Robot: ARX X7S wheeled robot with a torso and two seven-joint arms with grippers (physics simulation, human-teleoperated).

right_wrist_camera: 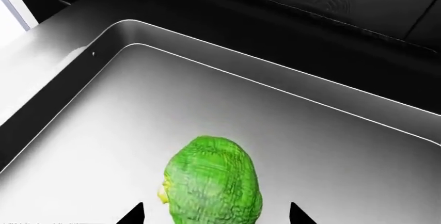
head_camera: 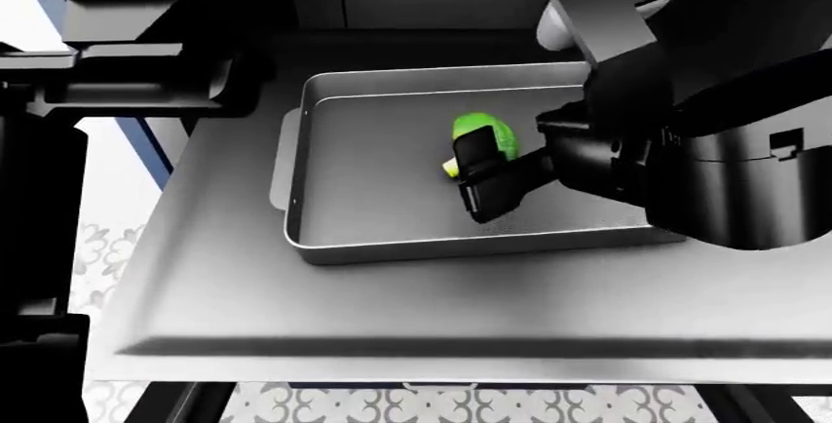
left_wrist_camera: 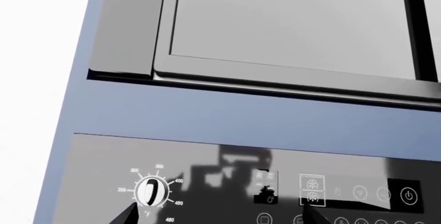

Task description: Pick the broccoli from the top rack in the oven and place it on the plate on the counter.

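The broccoli (head_camera: pixel 486 134) lay inside a rimmed grey baking tray (head_camera: pixel 296 165), near the tray's middle, its pale stem pointing down-left in the head view. The tray sat on the top rack (head_camera: pixel 390 306), a wide flat grey metal shelf with a raised front lip, pulled out from the oven (head_camera: pixel 430 4), whose dark cavity and back panel filled the upper part of the head view. Below the rack's front edge a patterned grey-and-white tiled floor (head_camera: pixel 377 405) showed, and a strip of white and blue appeared at the far left.

The right gripper (right_wrist_camera: pixel 218 214) reached over the tray from the right, and its jaws stood apart on either side of the broccoli; the right wrist view showed a dark fingertip (right_wrist_camera: pixel 132 214) on each flank of the floret, with a gap on both sides, so they were wide and not holding it.

The left wrist view faced a glossy black control panel (left_wrist_camera: pixel 331 182) with a white temperature dial (left_wrist_camera: pixel 151 191) and lit icons, set in a blue cabinet front (left_wrist_camera: pixel 206 115) under a grey framed panel. The left gripper (left_wrist_camera: pixel 217 214) showed only as two dark tips well apart at the edge, jaws wide, holding nothing.
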